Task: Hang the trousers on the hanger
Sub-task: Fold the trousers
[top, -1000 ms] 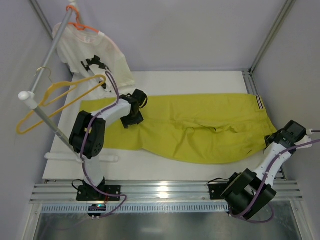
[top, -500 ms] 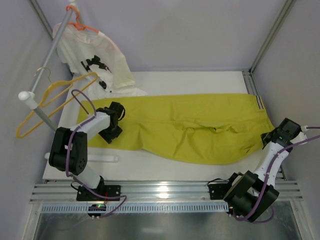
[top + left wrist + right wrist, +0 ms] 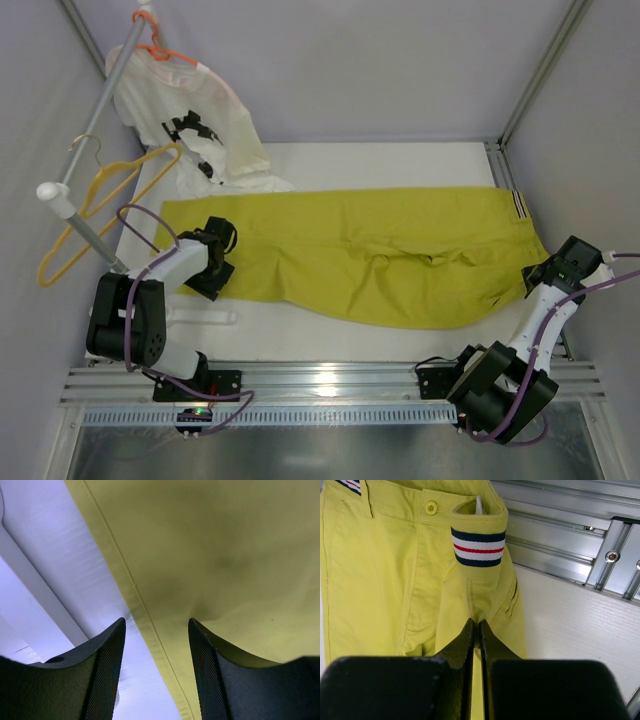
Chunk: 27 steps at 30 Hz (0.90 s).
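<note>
The yellow-green trousers (image 3: 380,255) lie flat across the white table, waistband with its striped band at the right. My right gripper (image 3: 543,272) is shut on a fold of the trousers (image 3: 420,570) just below the waistband. My left gripper (image 3: 212,266) is open, low over the trousers' left leg end; its fingers (image 3: 102,675) straddle the long near edge of the trousers (image 3: 210,555). The thin yellow hanger (image 3: 95,205) hangs by its metal hook on the slanted grey rail (image 3: 85,140) at the left.
A white T-shirt with black print (image 3: 190,120) hangs on an orange hanger (image 3: 160,50) at the back left. A white bar (image 3: 200,315) lies on the table near the left arm. Metal rails (image 3: 320,385) run along the near edge.
My left gripper has slid left along the trouser leg, from mid-leg to the leg end near the table's left edge. The yellow hanger has swung slightly. My right gripper has barely moved.
</note>
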Tool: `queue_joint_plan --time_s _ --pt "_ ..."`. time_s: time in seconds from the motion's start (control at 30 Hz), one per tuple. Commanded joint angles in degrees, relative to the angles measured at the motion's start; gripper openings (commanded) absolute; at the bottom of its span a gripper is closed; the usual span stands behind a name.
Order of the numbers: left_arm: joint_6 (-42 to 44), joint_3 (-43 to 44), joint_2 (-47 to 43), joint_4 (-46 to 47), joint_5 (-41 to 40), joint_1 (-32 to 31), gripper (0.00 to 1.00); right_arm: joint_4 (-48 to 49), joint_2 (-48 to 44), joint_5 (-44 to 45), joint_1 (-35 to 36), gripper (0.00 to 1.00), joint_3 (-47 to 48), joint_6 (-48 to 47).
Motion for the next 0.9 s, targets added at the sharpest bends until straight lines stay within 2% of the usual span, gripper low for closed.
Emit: queue_joint_plan --time_s 0.0,0.2,0.4,0.5,0.53,0.57,0.87 --pt "-4.59 -0.19 -0.84 0.14 -0.11 0.35 0.54 0.70 -0.90 -0.19 0.25 0.04 0.38 0.91" --pt "-5.47 -1.15 -0.31 0.65 -1.42 0.26 0.54 1.14 -0.90 -0.02 0.25 0.04 -0.24 0.74" --pt "-6.70 -2.47 1.89 2.50 0.51 0.35 0.44 1.32 -0.37 0.77 0.25 0.04 -0.15 0.74" --pt "-6.88 -2.47 2.42 2.59 0.69 0.35 0.19 0.79 -0.81 1.56 0.25 0.04 0.29 0.65" --pt "-6.79 -2.29 2.33 2.24 0.60 0.35 0.07 0.53 -1.24 1.83 0.25 0.04 0.38 0.65" --pt "-6.79 -2.29 2.24 2.24 0.42 0.35 0.02 0.35 -1.51 2.00 0.33 0.04 0.46 0.48" --pt "-7.32 0.42 -3.55 -3.29 -3.78 0.35 0.00 -5.09 -4.32 4.11 0.25 0.04 4.33 0.04"
